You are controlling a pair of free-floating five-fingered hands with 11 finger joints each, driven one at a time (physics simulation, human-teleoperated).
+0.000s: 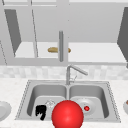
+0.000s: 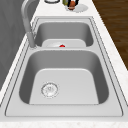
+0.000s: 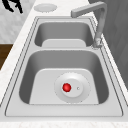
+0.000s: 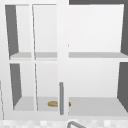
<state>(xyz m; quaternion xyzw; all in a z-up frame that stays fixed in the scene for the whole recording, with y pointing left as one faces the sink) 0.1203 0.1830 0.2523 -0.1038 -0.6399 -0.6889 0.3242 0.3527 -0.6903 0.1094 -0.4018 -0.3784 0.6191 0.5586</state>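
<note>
Nearest, at 6 o'clock in the front view: a large red ball (image 1: 67, 114), glossy, overlapping the front rim of the sink (image 1: 113, 119), support unclear. Just beside it at 9 o'clock, the left hand (image 1: 40, 111), black, hanging over the front edge of the left basin (image 1: 37, 92), fingers drooping loose, released, grasping nothing. From the right side, at 11 o'clock, out past the bench's front edge and apart from everything. Judged as a hover before any contact, with nothing yet gripped. For the ball, a short sideways shift toward 3 o'clock and a wide spread of the fingers for so round a thing. Deeper in, the left basin with just its drain (image 2: 49, 89). At 3 o'clock of the divider, the right basin (image 1: 100, 95) with a round white plate (image 3: 80, 80) on its floor, and on that plate a small red thing (image 3: 66, 87). Behind the divider, at 12 o'clock, the faucet (image 1: 72, 71), spout swung toward the right basin. On the bench (image 1: 15, 92), a pale dish (image 1: 3, 110) at 9 o'clock of the sink and a bowl (image 1: 125, 106) at 3 o'clock, contents too small to name. Farthest, at 12 o'clock, the open wall cabinet (image 1: 100, 52) with a flat tan thing (image 1: 53, 50) on its lowest shelf, half behind the door handle (image 1: 60, 46).
</note>
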